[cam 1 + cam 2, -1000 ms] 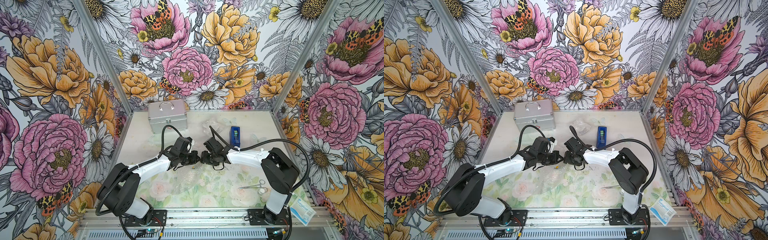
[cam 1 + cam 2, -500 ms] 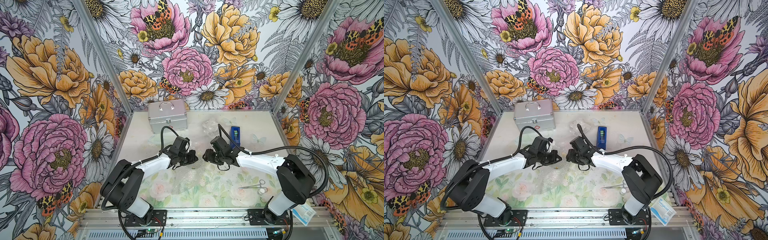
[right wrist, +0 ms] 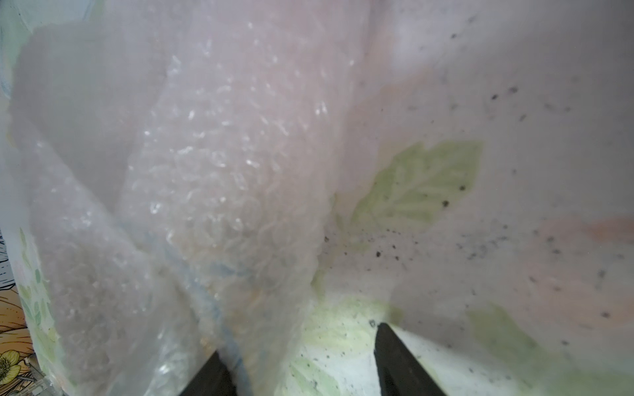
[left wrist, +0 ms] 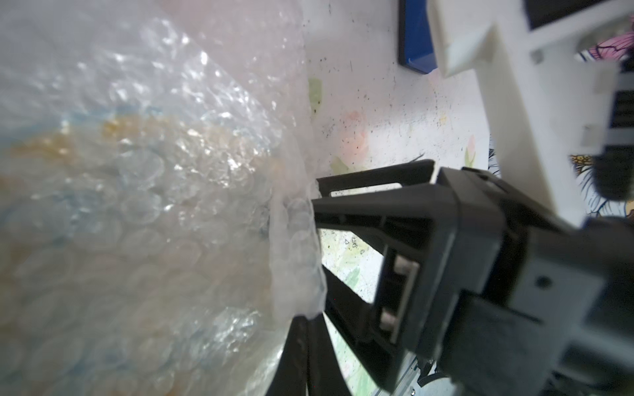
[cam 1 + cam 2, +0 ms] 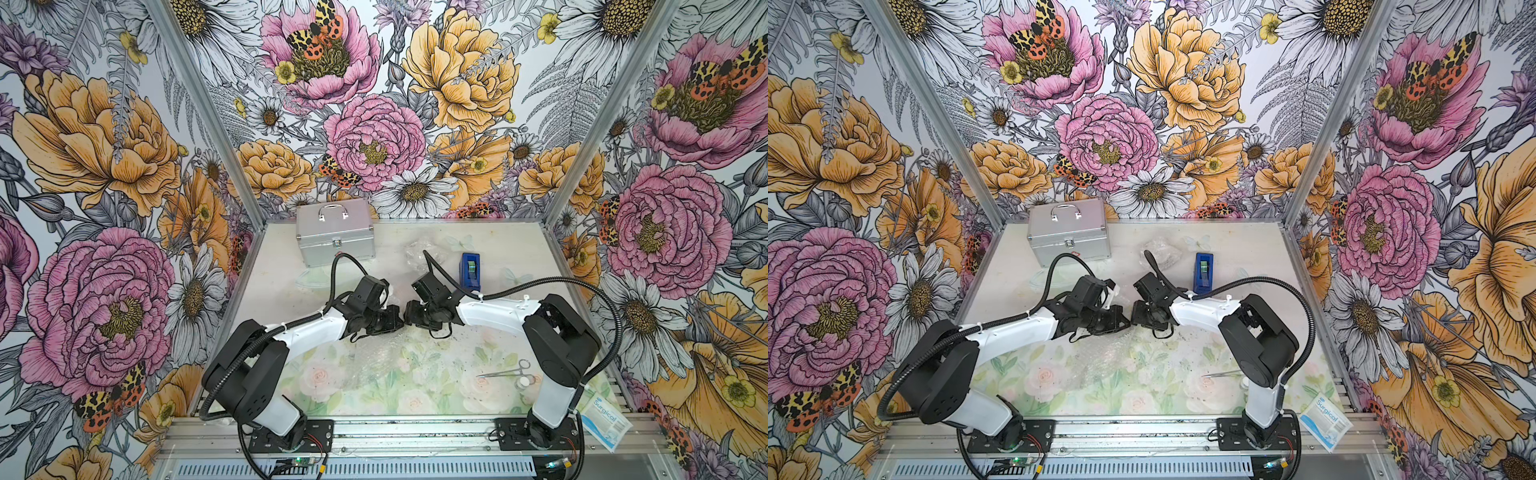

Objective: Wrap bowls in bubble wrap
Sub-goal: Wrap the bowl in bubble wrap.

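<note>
Floral wallpaper point(image 5: 374, 137) is seen on the three walls around a pale tabletop point(image 5: 511, 245), and the tabletop's near half is covered by a rose-printed mat point(image 5: 316, 382). A silver metal case point(image 5: 334, 235) is set at the back left. A blue tape dispenser point(image 5: 470, 270) is stood further right, with a crumpled bundle of wrap point(image 5: 415, 253) just beside it; what the bundle holds cannot be told. Surgical forceps point(image 5: 505, 370) are laid on the mat near the right arm's base, and a packet marked "Surgical" point(image 5: 604, 417) is lodged at the front right edge.

In both top views the left gripper point(image 5: 397, 326) and the right gripper point(image 5: 409, 316) are brought tip to tip at the middle of the table. The bubble wrap point(image 5: 374, 365) is spread on the mat from below them toward the front.

In the left wrist view the bubble wrap is raised into a fold that fills most of the frame. A bowl point(image 4: 85, 137) is made out through it only as blurred blue and yellow. The left gripper's jaws are closed, and the edge of the wrap appears to be pinched between them. In the right wrist view the right gripper's fingers point(image 3: 394, 356) are held apart with bare mat between them, and one finger is set against the wrapped bowl.
</note>
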`<state>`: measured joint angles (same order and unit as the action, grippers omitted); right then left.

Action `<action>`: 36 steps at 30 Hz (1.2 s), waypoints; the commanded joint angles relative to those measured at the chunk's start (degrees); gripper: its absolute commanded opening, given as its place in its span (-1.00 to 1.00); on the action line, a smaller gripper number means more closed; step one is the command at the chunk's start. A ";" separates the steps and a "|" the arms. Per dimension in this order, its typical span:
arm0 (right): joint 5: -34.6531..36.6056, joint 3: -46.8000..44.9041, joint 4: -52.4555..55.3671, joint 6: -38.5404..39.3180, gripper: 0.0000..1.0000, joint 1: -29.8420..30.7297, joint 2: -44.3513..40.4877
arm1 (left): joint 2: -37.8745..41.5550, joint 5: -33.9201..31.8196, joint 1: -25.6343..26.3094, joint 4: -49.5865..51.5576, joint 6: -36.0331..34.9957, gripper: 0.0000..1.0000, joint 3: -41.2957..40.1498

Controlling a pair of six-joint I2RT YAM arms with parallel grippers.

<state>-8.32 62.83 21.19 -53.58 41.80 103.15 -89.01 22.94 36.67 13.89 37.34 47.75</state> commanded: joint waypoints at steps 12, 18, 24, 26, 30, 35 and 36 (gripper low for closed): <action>-1.10 -0.13 -0.55 -0.68 0.40 -0.50 -6.16 | -3.88 4.14 -0.10 -0.45 -0.31 -1.00 1.49; -3.73 2.71 -0.27 0.41 0.41 0.21 0.81 | -3.32 3.78 -0.05 -0.03 -0.51 -1.00 1.66; -3.50 2.12 -0.11 0.23 0.19 -0.23 1.25 | 0.38 1.75 -0.84 3.54 -0.47 -0.65 2.67; -3.81 2.08 0.00 0.49 0.05 -0.31 1.65 | 4.04 1.32 -2.26 5.22 0.88 -0.38 2.76; -4.34 2.45 0.19 1.15 -0.18 -0.32 2.83 | 12.28 0.97 -5.80 8.43 2.91 -0.01 3.09; -4.86 3.50 0.43 2.44 -0.42 -0.32 3.50 | 16.81 0.73 -12.97 14.52 0.92 0.21 4.21; -4.95 3.66 0.51 3.08 -0.47 -0.32 3.31 | 16.41 0.78 -14.41 14.93 0.23 0.23 3.89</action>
<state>-12.95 64.90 20.73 -52.31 41.32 105.65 -72.07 24.91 25.30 24.01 39.20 51.81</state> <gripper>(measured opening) 0.278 0.611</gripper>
